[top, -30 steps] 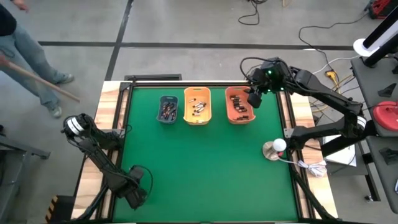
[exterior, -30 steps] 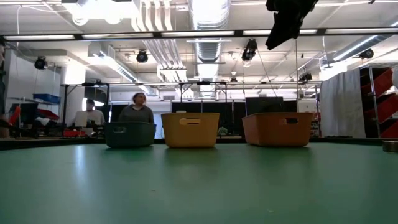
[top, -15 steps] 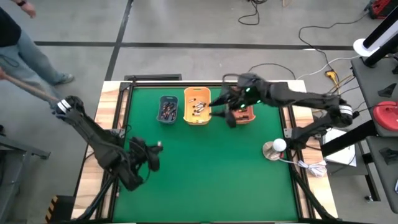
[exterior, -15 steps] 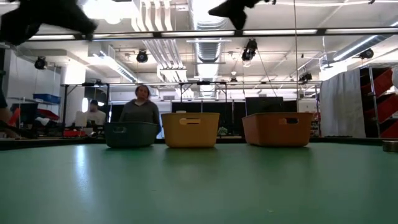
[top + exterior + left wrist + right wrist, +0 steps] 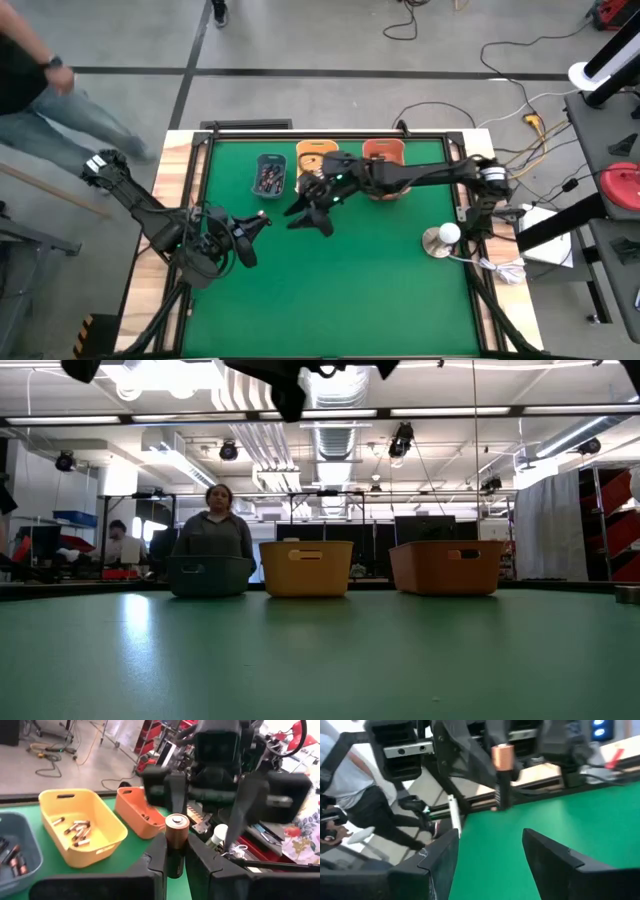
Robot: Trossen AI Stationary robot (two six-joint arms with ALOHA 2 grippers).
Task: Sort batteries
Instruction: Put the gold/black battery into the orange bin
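Note:
My left gripper (image 5: 262,222) is over the table's left half, pointing level toward the right edge and shut on a battery (image 5: 176,845) with a copper top and black body. My right gripper (image 5: 304,217) reaches in from the right and faces it, open (image 5: 490,855), with the battery (image 5: 502,772) a little ahead of its fingers and untouched. At the far side stand the grey-blue bin (image 5: 270,175), the yellow bin (image 5: 318,163) and the orange bin (image 5: 382,152), each with batteries inside. My right arm partly hides the orange bin. My left gripper pinches the battery's black body (image 5: 174,862) between its two fingers (image 5: 155,862). The copper end (image 5: 177,826) sticks out past them. The fingers come level from the table's left side. The battery is lifted clear above the green table.
A round silver stand with a white ball (image 5: 441,239) sits at the table's right edge. A person (image 5: 35,75) walks past the far left corner, and another person (image 5: 215,530) stands behind the bins. The green mat's near half (image 5: 340,300) is bare.
My left gripper has risen from the near left corner, moved toward the table's middle and tipped up to level. My right arm has swung from above the orange bin toward the table's middle and left, coming to face the left gripper.

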